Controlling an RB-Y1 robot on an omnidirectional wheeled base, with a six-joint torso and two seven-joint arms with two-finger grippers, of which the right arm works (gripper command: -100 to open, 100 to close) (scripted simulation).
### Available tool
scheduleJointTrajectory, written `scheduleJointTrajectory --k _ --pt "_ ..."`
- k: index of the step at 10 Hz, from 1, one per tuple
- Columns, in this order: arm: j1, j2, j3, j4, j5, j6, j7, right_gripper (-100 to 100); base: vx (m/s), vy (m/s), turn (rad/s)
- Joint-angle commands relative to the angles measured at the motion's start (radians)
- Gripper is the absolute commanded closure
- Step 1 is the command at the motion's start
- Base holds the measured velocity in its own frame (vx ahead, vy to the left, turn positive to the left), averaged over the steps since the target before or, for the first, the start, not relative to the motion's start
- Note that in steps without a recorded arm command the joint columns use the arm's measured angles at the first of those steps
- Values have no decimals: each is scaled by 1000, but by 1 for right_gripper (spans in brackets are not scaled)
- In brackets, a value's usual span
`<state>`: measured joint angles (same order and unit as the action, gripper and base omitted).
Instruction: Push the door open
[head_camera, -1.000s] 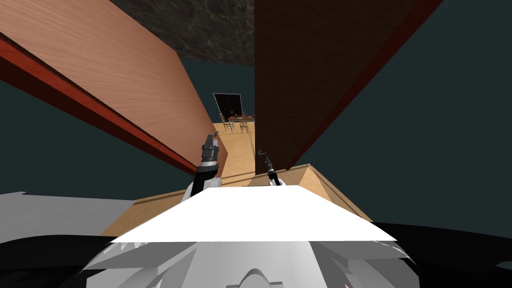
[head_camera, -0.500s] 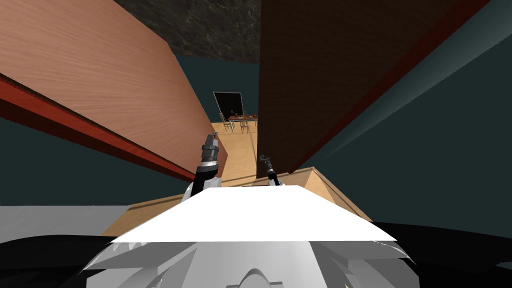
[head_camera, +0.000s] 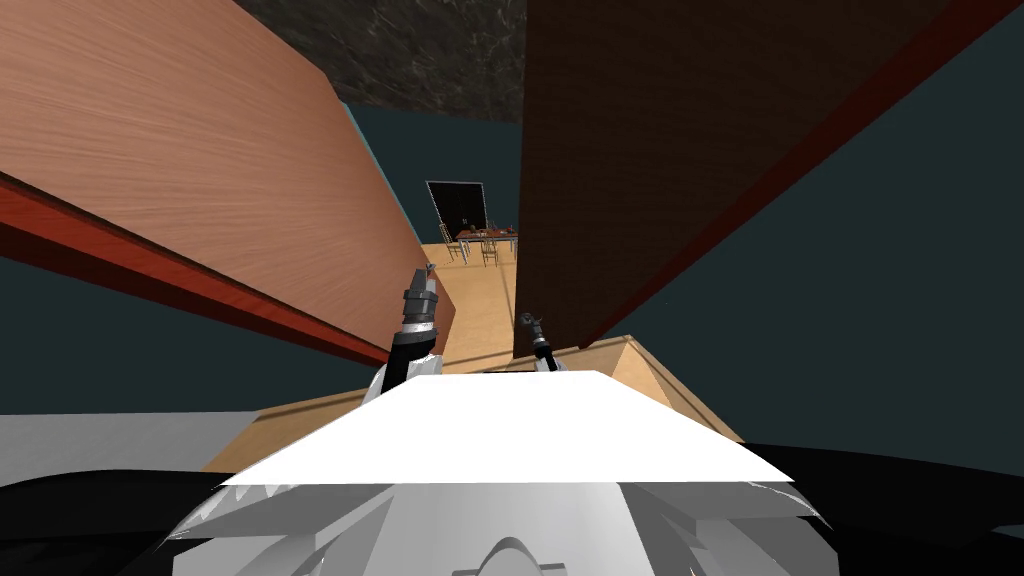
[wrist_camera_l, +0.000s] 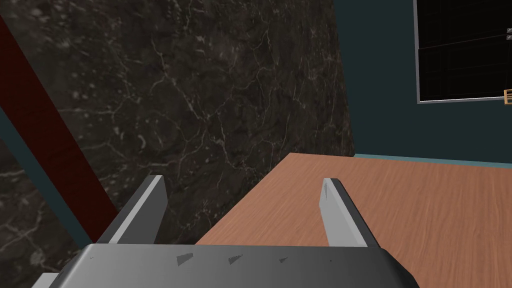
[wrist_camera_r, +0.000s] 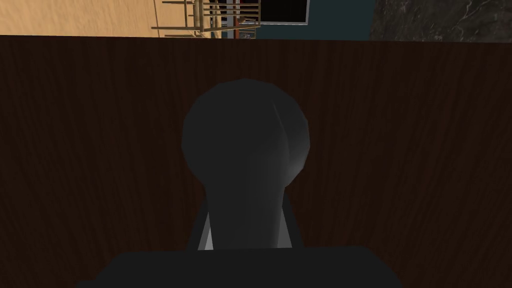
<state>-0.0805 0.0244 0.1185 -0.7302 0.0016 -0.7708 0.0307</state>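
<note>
On your far left, a broad panel (head_camera: 220, 170) of light reddish-brown wood with fine grain slants across the head view, with a flat red strip (head_camera: 150, 270) along its lower edge. The left gripper (wrist_camera_l: 241, 180) is raised just beside the near end of that panel. Its two thin grey blades stand wide apart with nothing between them. In its wrist view one blade lies over the panel's face, but you cannot tell whether it touches.

Between the panel and the door there is a narrow opening. Pale wooden floor (head_camera: 485, 300) runs through it to a small table (head_camera: 487, 236) with slender chairs (head_camera: 452, 248), well apart from you. Behind them a black rectangle in a light frame (head_camera: 456, 208) hangs on the teal wall. A dark ceiling (head_camera: 430, 50) with marble veining spans the top.

Just right of the opening, the right gripper (wrist_camera_r: 246, 235) is closed on the door's handle (wrist_camera_r: 245, 135). The handle is a smooth, dark grey piece with a rounded head and a narrower neck, and the blades press on both sides of the neck.

The door (head_camera: 640, 150) is a tall flat leaf of very dark brown wood with close vertical grain. Its free edge borders the opening, right in front of you. A dark red strip (head_camera: 800, 165) follows its right side, and beyond it is plain teal wall (head_camera: 850, 330).
</note>
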Motion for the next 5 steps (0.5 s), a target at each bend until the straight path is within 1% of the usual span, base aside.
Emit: scheduleJointTrajectory --k 1,3,4,5 --pt "5 0 1 2 0 -1 0 100 0 0 0" --pt "5 0 1 2 0 -1 0 100 0 0 0" --pt "0 -16 -12 0 -6 0 3 100 89 52 -7" --pt "0 -20 -15 0 -8 0 4 100 140 76 -44"
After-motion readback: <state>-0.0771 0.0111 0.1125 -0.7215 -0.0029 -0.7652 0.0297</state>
